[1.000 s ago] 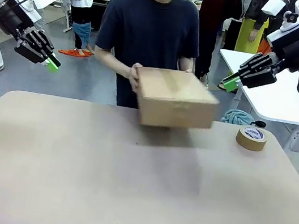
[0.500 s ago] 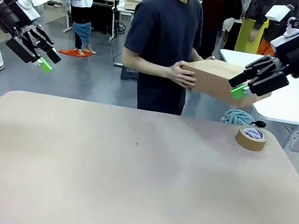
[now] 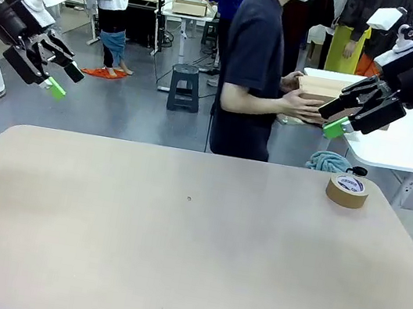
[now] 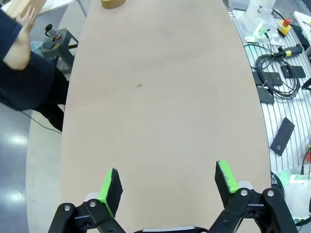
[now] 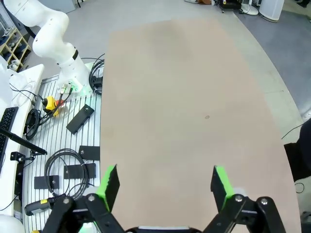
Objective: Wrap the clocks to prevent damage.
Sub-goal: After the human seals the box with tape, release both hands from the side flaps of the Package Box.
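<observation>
The clocks are out of view. A person in a dark T-shirt [image 3: 251, 75] stands side-on behind the table, holding a cardboard box [image 3: 322, 90] over a white side table [image 3: 406, 148] at the right. High at the left edge my left gripper [image 3: 62, 79] hangs open and holds nothing; the left wrist view has it [image 4: 167, 182] above the bare tan table [image 4: 165, 97]. At the upper right my right gripper [image 3: 331, 118] is open too, just in front of the box, and in the right wrist view it [image 5: 165, 182] is spread wide over the tabletop.
A roll of brown tape [image 3: 346, 191] lies at the table's far right; it also sits at the far end in the left wrist view [image 4: 112, 3]. A teal cloth [image 3: 328, 161] lies bunched behind it. Cables and controllers [image 5: 73, 165] lie beside the table on the robot's side.
The person has lifted the cardboard box off the table's far edge, turned right and carried it to the white side table. Both grippers stay raised and open, nearly still.
</observation>
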You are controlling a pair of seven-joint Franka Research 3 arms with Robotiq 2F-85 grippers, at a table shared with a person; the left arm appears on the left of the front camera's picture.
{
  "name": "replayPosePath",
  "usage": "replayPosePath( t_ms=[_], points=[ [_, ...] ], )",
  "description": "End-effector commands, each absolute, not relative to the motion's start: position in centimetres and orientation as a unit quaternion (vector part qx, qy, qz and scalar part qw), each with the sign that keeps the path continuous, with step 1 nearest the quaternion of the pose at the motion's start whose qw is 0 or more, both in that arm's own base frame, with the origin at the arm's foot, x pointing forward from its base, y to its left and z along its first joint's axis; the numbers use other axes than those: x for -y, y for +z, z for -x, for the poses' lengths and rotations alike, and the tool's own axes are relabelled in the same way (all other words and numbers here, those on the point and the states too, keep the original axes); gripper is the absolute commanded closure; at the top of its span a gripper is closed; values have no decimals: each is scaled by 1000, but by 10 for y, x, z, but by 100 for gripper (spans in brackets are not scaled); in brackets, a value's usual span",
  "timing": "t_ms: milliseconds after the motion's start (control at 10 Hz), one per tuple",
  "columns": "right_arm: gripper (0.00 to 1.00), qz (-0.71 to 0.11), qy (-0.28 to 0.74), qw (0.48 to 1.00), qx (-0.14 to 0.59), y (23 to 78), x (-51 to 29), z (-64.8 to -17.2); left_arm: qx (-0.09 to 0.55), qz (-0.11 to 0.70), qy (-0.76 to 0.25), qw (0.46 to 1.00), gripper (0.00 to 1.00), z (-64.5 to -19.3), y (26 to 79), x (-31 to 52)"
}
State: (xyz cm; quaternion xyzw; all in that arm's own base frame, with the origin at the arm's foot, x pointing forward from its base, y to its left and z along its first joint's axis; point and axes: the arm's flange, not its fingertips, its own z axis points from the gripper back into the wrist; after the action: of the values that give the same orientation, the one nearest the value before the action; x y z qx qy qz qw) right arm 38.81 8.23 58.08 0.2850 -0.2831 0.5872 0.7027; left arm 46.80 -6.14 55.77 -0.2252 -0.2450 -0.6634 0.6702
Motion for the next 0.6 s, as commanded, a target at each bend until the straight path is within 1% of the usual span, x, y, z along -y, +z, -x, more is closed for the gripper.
replayPosePath(
  t_ms=[0,200,300,500],
  points=[
    [0,-286,592,702,274,579,-81,-388,243,231,-668,665,0,-473,560,60],
    [0,-273,603,702,264,578,-83,-387,238,220,-663,675,0,-467,556,60],
    [0,-286,588,702,282,580,-83,-388,243,228,-664,670,0,-468,557,61],
    [0,-286,588,702,282,580,-83,-388,243,228,-664,670,0,-468,557,61]
  ],
)
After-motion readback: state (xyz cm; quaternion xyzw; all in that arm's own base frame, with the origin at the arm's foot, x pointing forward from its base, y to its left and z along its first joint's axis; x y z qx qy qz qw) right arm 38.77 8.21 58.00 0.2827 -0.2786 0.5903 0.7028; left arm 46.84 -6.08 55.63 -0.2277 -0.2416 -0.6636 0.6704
